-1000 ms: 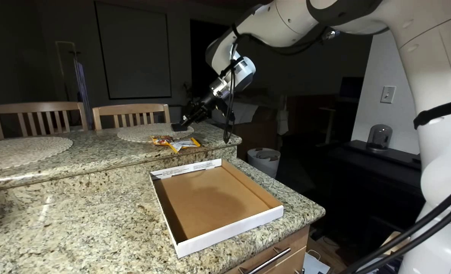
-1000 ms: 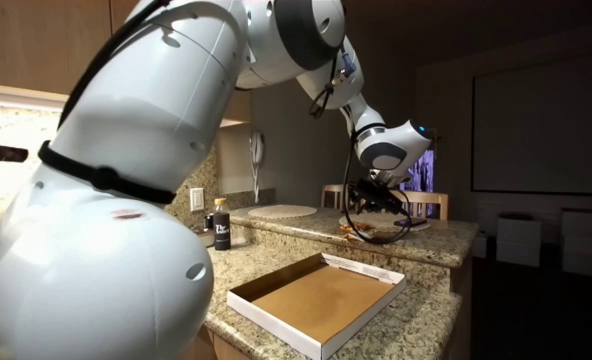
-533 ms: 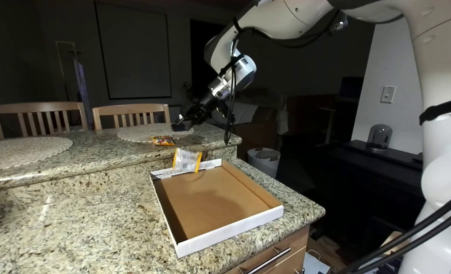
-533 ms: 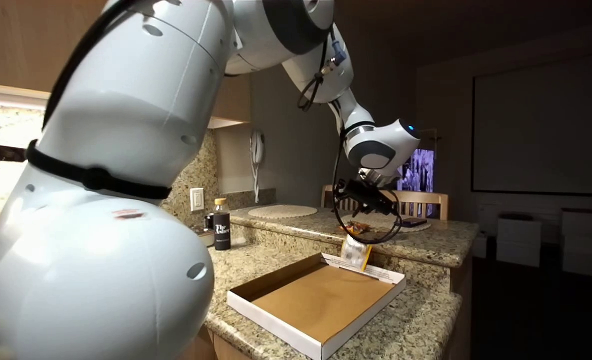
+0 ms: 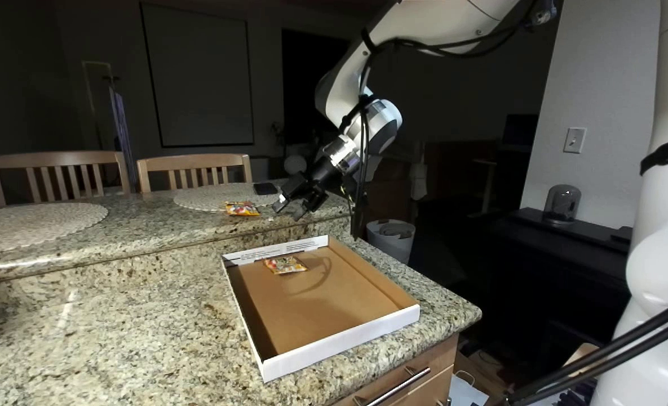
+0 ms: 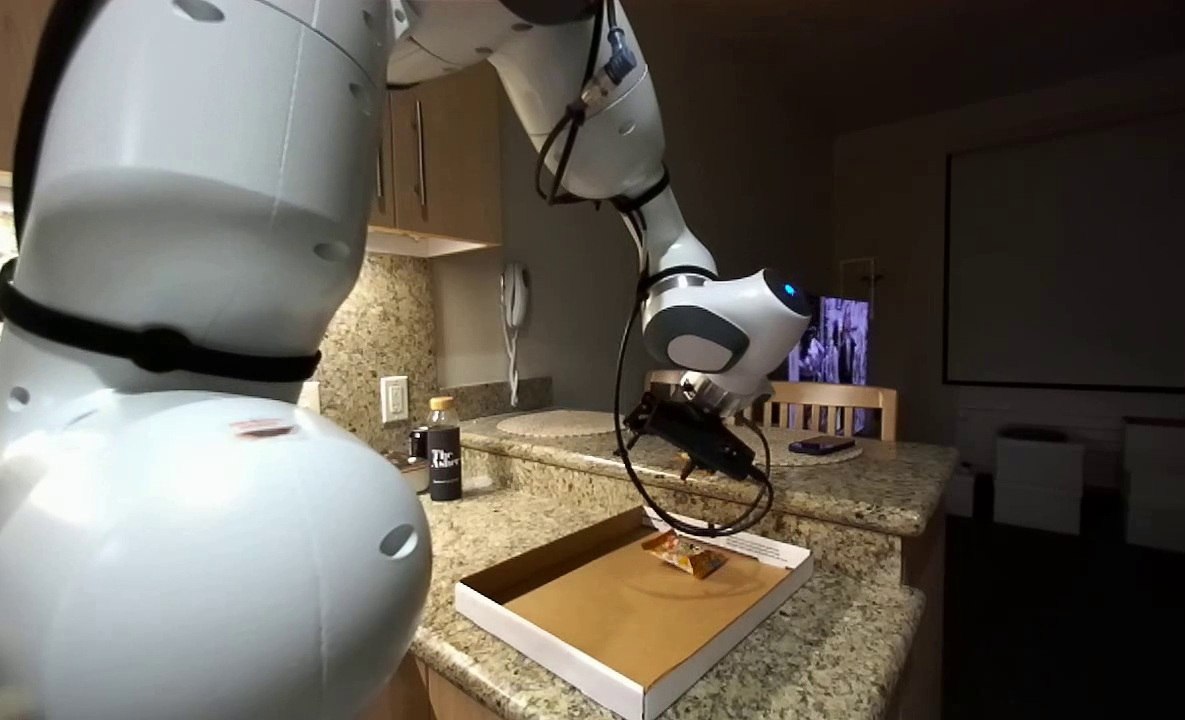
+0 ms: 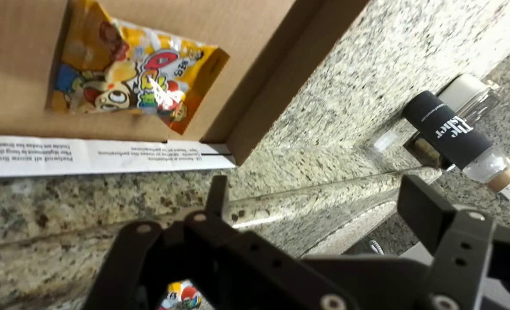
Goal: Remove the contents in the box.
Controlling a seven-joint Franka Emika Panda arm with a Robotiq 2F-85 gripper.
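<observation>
The white-walled box [image 5: 342,341] with its brown inside lies on the lower counter in both exterior views. Near its back wall, inside it, is one of the contents, a yellow-orange snack packet [image 6: 685,555], printed side up in the wrist view, where the packet [image 7: 138,77] is large. Another small packet [image 5: 242,208] rests on the raised counter, partly covered by the gripper in the wrist view. My gripper [image 5: 289,209] hangs beside the raised counter's edge, above and behind the box. Its fingers [image 7: 422,211] stand wide apart with nothing between them.
A raised granite ledge [image 5: 142,234] runs behind the box. On it lie round woven placemats [image 5: 40,223] and a dark phone [image 6: 822,444]. A black bottle [image 6: 444,450] stands further along the lower counter. The arm's loose cable loop [image 6: 642,470] hangs over the box's back wall.
The packet at the ledge's edge has dropped, caught mid-air half a second ago, and now lies in the box. My gripper has spread its fingers and pulled back from the raised counter toward the robot.
</observation>
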